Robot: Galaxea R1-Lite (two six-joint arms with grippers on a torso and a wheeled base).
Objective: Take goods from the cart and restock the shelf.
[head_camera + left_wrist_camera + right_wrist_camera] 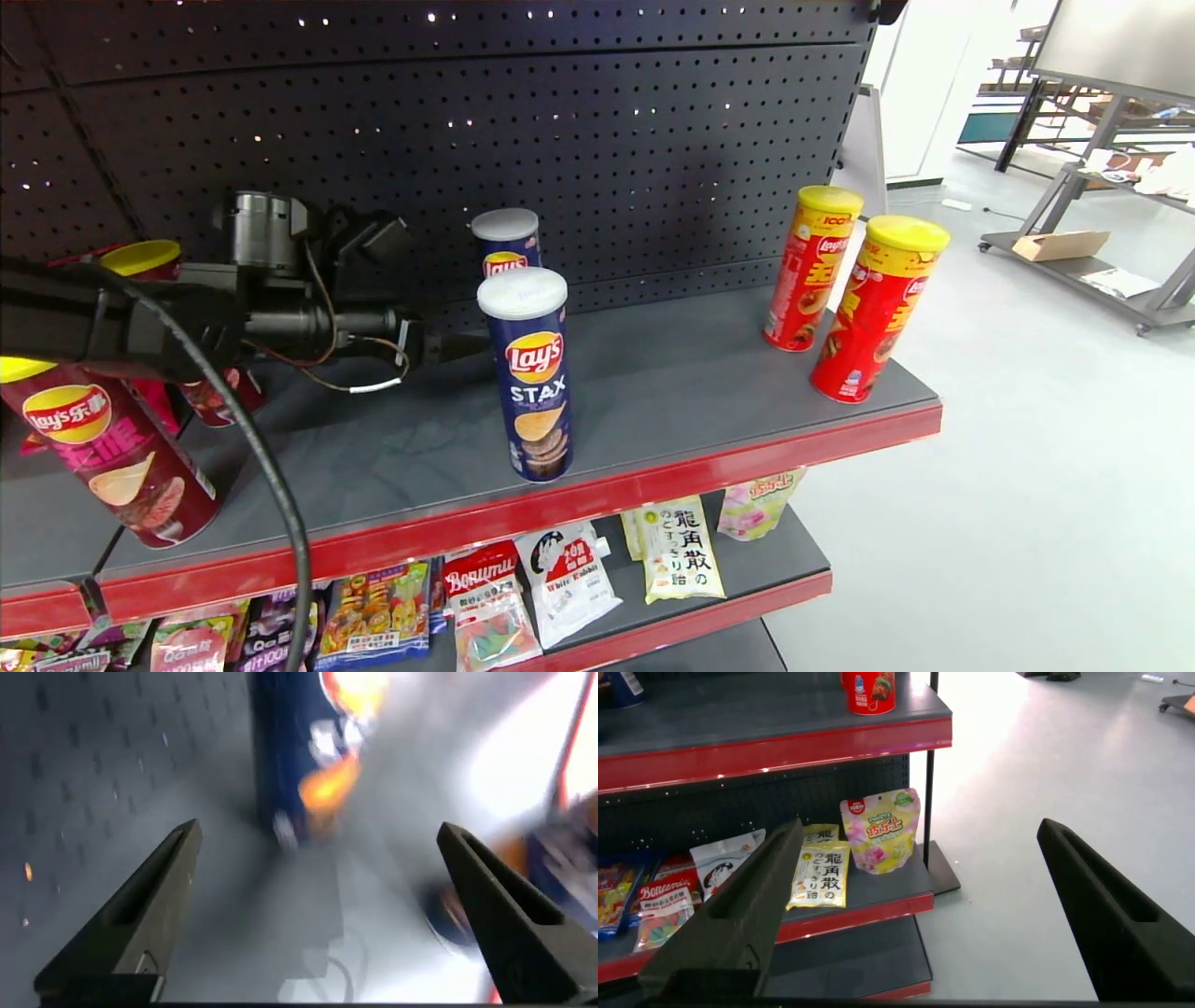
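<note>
Inspected: the front blue can (534, 373) stood upright on the top shelf (672, 392), close to its red front lip, label outward. A second blue can (505, 241) stood directly behind it, near the pegboard (653, 140). Judged: the pair were filed one behind the other, as stocked goods usually are, with open deck on either side for more.

The left gripper (457, 345) lay low over the deck, just beside the front blue can on the robot's left, its arm reaching across the shelf. The wrist camera showed the fingers spread wide with nothing between them and a blue can ahead of the tips; which of the two could not be told. That posture suits either a release or an approach, and the views did not settle which.

The right gripper (920, 826) was likewise wide apart and empty, facing the lower shelves near a pink pouch (881, 831).

Two red cans (845, 289) stood close together at the shelf's right end. A maroon can (107, 448) occupied the left front, and a yellow-lidded can (142, 259) sat behind the arm. Snack packets (672, 551) lined the shelf below. Noted hazard: the arm's cable (271, 485) hung beside the maroon can and could catch it on any pull-back.
</note>
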